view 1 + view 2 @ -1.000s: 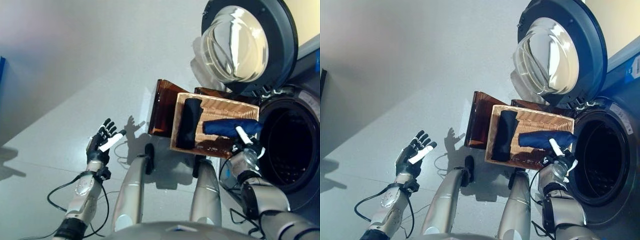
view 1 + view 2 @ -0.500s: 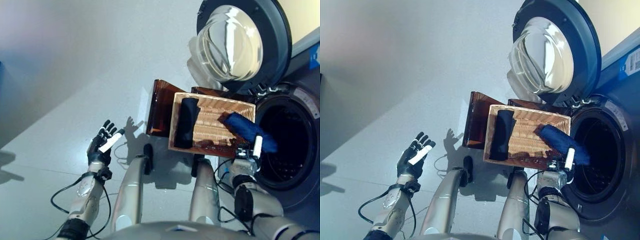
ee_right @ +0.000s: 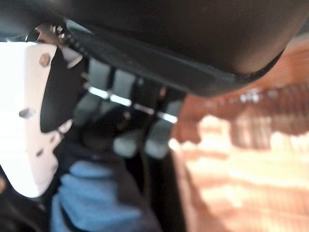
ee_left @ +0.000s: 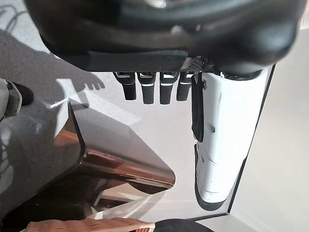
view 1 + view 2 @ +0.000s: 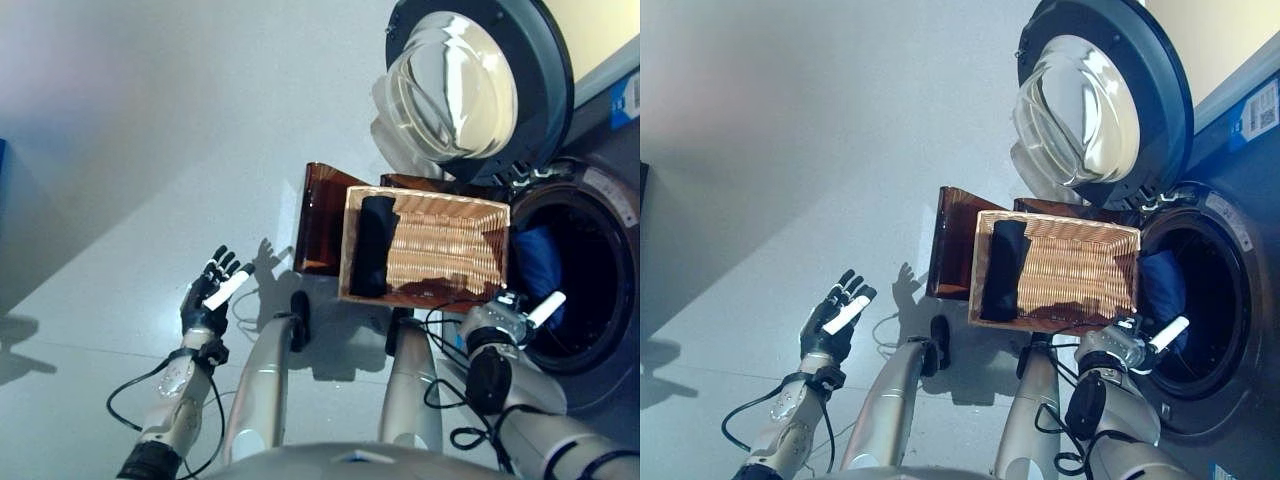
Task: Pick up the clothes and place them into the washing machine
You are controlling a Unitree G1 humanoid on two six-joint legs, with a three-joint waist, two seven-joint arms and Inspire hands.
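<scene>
My right hand [image 5: 510, 320] has its fingers curled round the rolled blue cloth [image 5: 540, 258] at the dark drum mouth of the grey washing machine [image 5: 600, 270], so letting go too soon could drop it outside, while the black roll [image 5: 373, 245] lies in the woven wicker basket [image 5: 440, 255] and my left hand [image 5: 208, 295] hangs open.

A woven wicker basket [image 5: 440, 245] sits raised on a translucent brown stand near the centre of the head views. The stand sticks out from under the basket at the basket's 9 o'clock. Bare floor stretches away toward 10 o'clock.
</scene>
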